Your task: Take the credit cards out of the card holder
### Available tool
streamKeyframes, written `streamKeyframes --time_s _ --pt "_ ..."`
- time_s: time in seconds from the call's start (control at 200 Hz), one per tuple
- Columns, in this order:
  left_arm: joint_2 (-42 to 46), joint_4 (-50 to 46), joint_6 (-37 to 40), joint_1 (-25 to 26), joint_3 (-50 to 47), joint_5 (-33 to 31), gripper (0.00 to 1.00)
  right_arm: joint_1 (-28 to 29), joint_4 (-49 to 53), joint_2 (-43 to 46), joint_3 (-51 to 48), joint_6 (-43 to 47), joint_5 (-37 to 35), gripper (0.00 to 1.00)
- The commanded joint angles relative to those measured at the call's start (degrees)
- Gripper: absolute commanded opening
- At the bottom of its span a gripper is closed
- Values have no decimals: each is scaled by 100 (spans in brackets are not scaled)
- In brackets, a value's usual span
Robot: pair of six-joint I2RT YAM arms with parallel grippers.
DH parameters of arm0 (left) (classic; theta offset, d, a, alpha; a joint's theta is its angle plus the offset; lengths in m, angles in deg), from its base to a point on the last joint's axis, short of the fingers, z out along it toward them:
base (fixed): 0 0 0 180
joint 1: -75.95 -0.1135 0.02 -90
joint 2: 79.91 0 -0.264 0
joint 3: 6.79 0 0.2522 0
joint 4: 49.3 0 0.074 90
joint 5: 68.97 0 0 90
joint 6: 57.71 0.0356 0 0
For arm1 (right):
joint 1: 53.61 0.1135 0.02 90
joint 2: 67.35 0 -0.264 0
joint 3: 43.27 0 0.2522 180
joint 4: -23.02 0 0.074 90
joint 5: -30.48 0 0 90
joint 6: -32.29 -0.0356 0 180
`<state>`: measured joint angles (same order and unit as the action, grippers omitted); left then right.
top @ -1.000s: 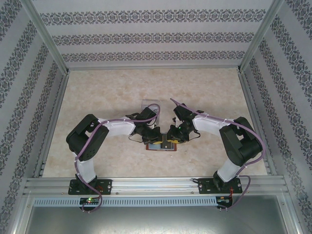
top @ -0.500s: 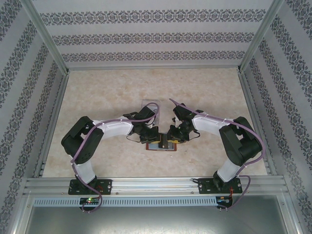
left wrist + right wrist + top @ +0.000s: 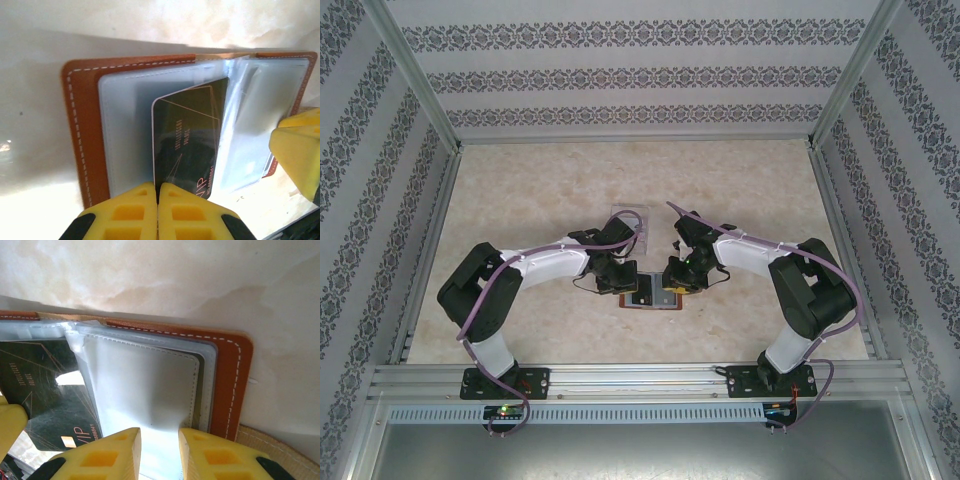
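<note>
The card holder (image 3: pixel 665 300) lies open on the table, brown leather (image 3: pixel 82 125) with pale plastic sleeves inside. A dark credit card (image 3: pixel 187 135) with thin gold lines sticks partway out of a left-hand sleeve. My left gripper (image 3: pixel 158 187) is shut on that card's near edge. My right gripper (image 3: pixel 159 437) stands over the right half (image 3: pixel 227 380), its jaws a little apart with nothing pinched between them. The same card (image 3: pixel 45 385) shows at the left of the right wrist view. From above, both grippers (image 3: pixel 625 284) (image 3: pixel 673 283) meet over the holder.
A clear ridged plastic rack (image 3: pixel 630 215) stands just behind the grippers. Patterned enclosure walls and metal rails (image 3: pixel 430 250) bound the table on three sides. A tan woven strip (image 3: pixel 272 452) lies by the holder's right edge.
The left arm's elbow has swung out to the left and its gripper has drawn back slightly with the dark card. The right arm and the holder have stayed put.
</note>
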<state>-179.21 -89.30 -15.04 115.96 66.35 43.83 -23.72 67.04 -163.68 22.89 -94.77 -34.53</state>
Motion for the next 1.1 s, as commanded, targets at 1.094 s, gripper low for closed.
streamKeyframes --time_s 1.094 --pt "-96 562 -100 -46 143 654 6 70 283 -80 -11 75 -236 28"
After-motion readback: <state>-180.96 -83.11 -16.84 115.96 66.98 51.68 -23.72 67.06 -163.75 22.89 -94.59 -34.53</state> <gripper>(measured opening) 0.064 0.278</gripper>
